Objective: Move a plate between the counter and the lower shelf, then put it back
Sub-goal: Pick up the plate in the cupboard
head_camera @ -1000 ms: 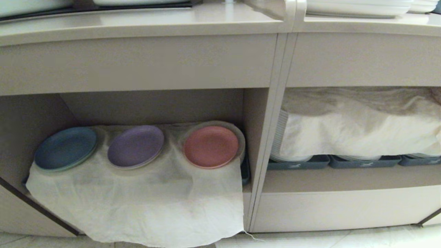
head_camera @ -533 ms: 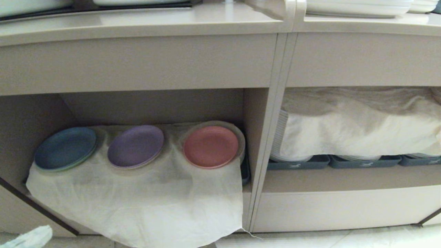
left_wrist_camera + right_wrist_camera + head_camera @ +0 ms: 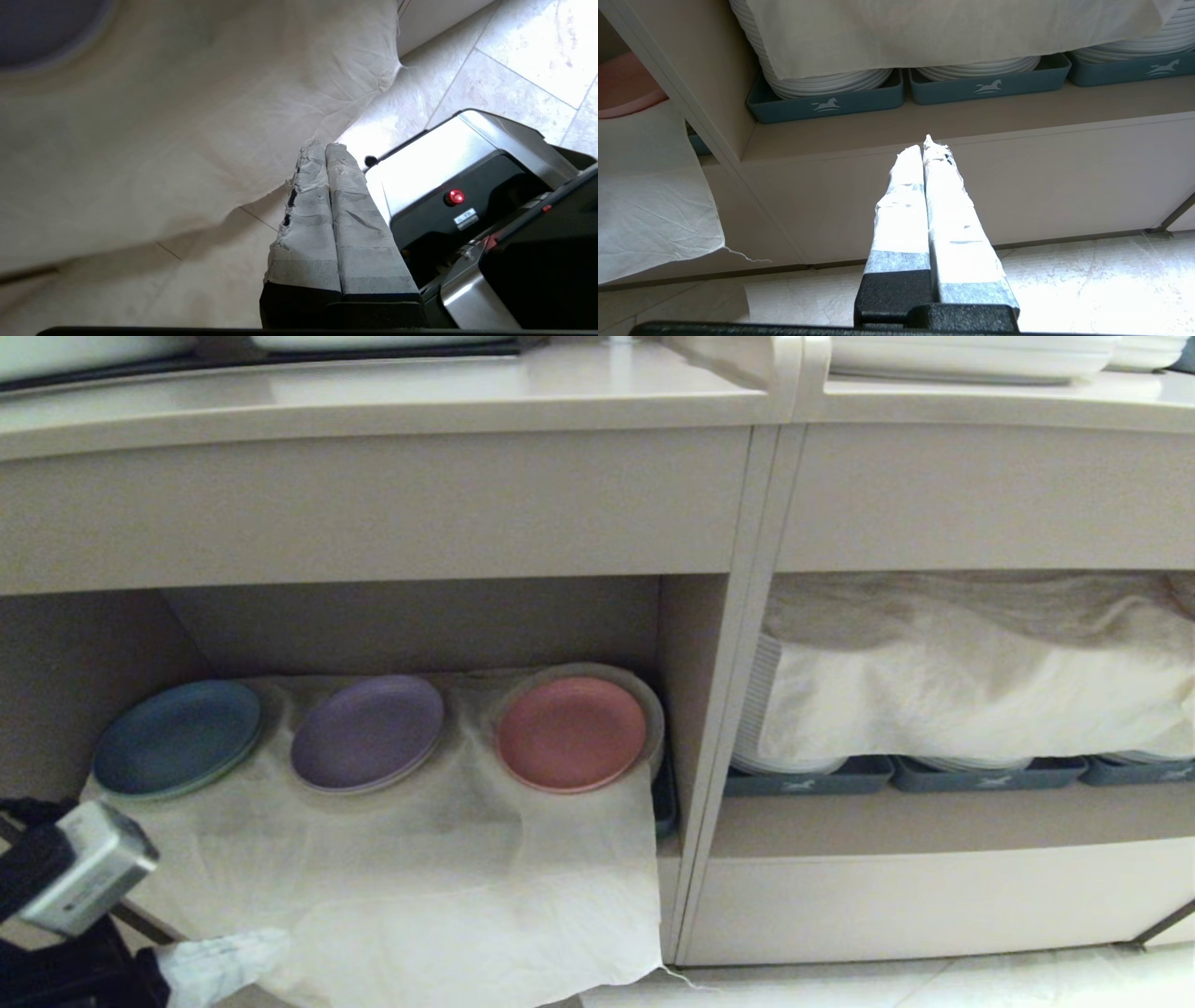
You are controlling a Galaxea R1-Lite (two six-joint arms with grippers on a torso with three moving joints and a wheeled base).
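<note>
Beige lower shelf (image 3: 420,625) gives you open headroom above the plate (image 3: 570,733), which sits on draped cloth (image 3: 420,859). Your left hand (image 3: 271,947) hangs closed and empty by the cloth's hem; right hand (image 3: 927,144) closed, empty too.

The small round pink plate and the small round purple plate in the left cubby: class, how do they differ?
Colour: the small round pink plate is salmon pink, the small round purple plate is lilac. Place: the pink plate lies nearest the cubby's right wall, the purple plate in the middle of the row. Under the pink plate a wider pale rim shows; the purple plate shows less. Both rest tilted on the draped white cloth.
</note>
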